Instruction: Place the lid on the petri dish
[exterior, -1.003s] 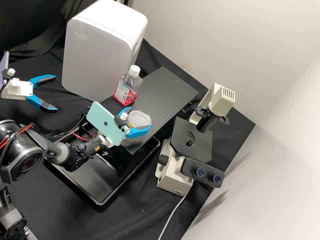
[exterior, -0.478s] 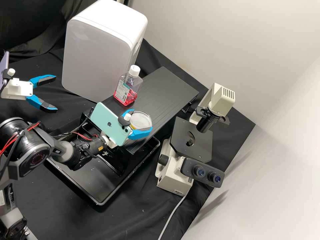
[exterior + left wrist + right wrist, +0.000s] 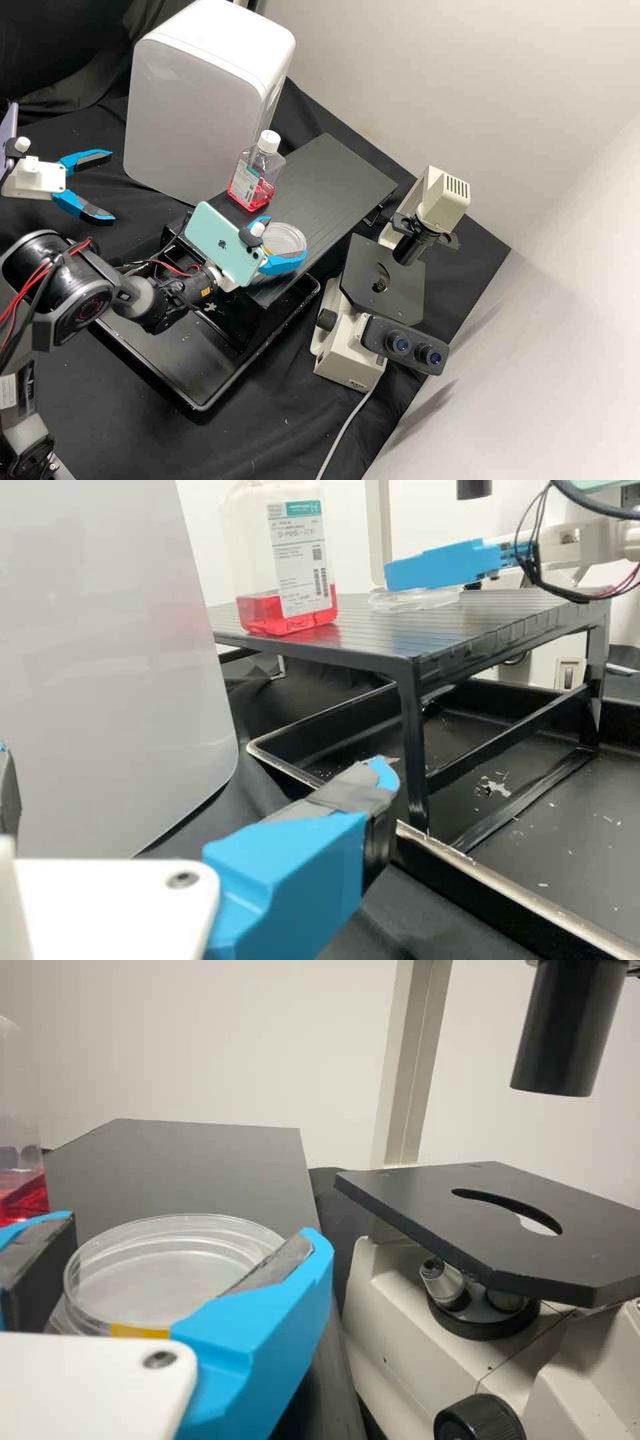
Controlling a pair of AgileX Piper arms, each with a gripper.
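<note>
A clear round petri dish with its lid [image 3: 285, 240] is at the near end of the black slatted rack [image 3: 333, 180]. My right gripper [image 3: 285, 239] is shut on the lid, one blue finger on each side. In the right wrist view the lid [image 3: 170, 1270] lies between the two fingers, with my right gripper [image 3: 185, 1235] closed on its rim. From the left wrist view the dish [image 3: 415, 598] sits low on the rack top under a blue finger. My left gripper [image 3: 107, 187] hangs open at the far left over the black cloth, away from the rack.
A flask of red liquid [image 3: 253, 175] stands on the rack behind the dish. Behind it is a white box [image 3: 200, 93]. A microscope [image 3: 393, 280] stands to the right of the rack. Under the rack lies a black tray [image 3: 193, 373].
My right gripper has shifted a little to the right and down toward the rack top with the lid in it. The left gripper has not moved.
</note>
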